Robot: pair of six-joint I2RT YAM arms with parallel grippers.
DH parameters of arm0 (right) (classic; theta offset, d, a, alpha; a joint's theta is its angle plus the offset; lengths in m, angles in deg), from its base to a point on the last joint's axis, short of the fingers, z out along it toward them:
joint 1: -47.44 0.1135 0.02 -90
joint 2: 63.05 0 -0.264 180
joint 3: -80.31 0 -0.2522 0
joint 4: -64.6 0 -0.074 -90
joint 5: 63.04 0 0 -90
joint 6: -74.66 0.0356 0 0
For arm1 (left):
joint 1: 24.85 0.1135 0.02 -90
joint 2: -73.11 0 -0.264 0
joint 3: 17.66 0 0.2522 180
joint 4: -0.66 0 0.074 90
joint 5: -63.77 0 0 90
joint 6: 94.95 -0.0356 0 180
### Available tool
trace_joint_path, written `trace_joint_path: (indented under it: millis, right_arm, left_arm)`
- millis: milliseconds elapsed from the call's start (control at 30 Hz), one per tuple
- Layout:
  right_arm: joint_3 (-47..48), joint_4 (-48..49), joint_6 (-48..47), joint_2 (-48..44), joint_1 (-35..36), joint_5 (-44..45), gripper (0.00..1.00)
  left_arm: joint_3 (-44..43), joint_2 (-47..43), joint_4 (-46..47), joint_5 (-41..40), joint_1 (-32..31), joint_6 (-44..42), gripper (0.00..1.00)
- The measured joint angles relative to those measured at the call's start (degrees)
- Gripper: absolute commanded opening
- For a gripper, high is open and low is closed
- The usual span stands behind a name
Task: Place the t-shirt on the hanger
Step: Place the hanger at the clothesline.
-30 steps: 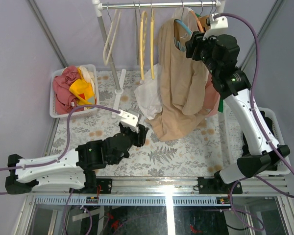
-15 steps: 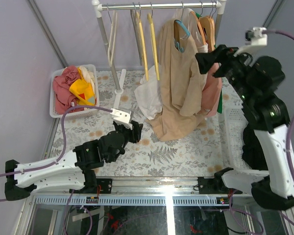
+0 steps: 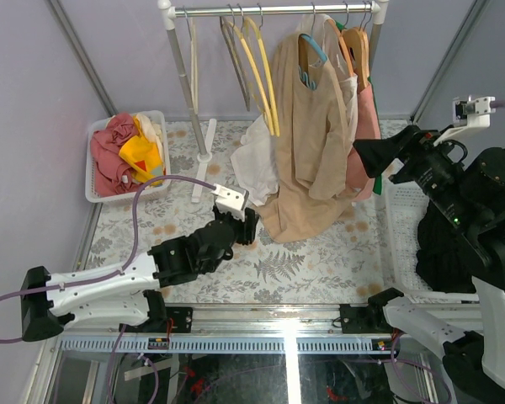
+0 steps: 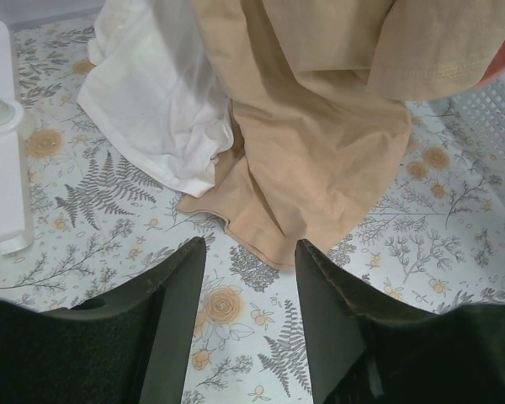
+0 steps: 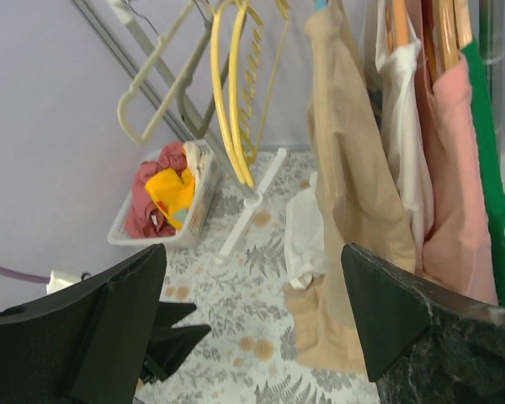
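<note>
Left jaws: part spread, nothing between them, poised low over the desk (image 4: 244,320), just short of the t-shirt (image 4: 320,151) hem.

Right jaws: spread wide, empty, held well apart from the rail (image 3: 269,10), facing the hung garments.

The t-shirt is seen draped from the hanger (image 3: 316,48) on the rail. Its hem is pooled on the desk, touching a white garment (image 4: 151,101).

Fabric is judged light, limp and soft, and likely to slide off the smooth plastic arms if tugged from below. Hold is best taken at a shoulder seam or the collar, with a doubled fold pinched. The hem should be lifted, not dragged.
</note>
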Motion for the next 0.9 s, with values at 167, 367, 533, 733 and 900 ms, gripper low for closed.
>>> trace_joint_path:
  millis: [167,367,533,733,900]
  right_arm:
    - [0.0,-5.2,0.0,-1.7,0.0,0.0,0.92]
    - [-4.8,-7.0,0.8,-8.5,0.0,-0.9,0.92]
    - [-13.2,-7.0,2.6,-14.7,0.0,-2.9,0.92]
    - [-19.7,-6.5,4.4,-15.5,0.0,-4.6,0.92]
    - [-21.8,-6.5,5.0,-17.0,0.0,-4.6,0.92]
  left_arm:
    - [0.7,1.8,3.9,2.0,2.1,0.7,0.46]
    - [3.7,2.2,6.8,4.5,6.1,2.2,0.47]
    - [8.6,1.4,11.0,8.0,12.3,3.7,0.46]
    - [12.4,7.9,22.0,17.2,22.4,4.4,0.45]
    - [9.9,22.0,33.9,28.5,29.6,4.4,0.39]
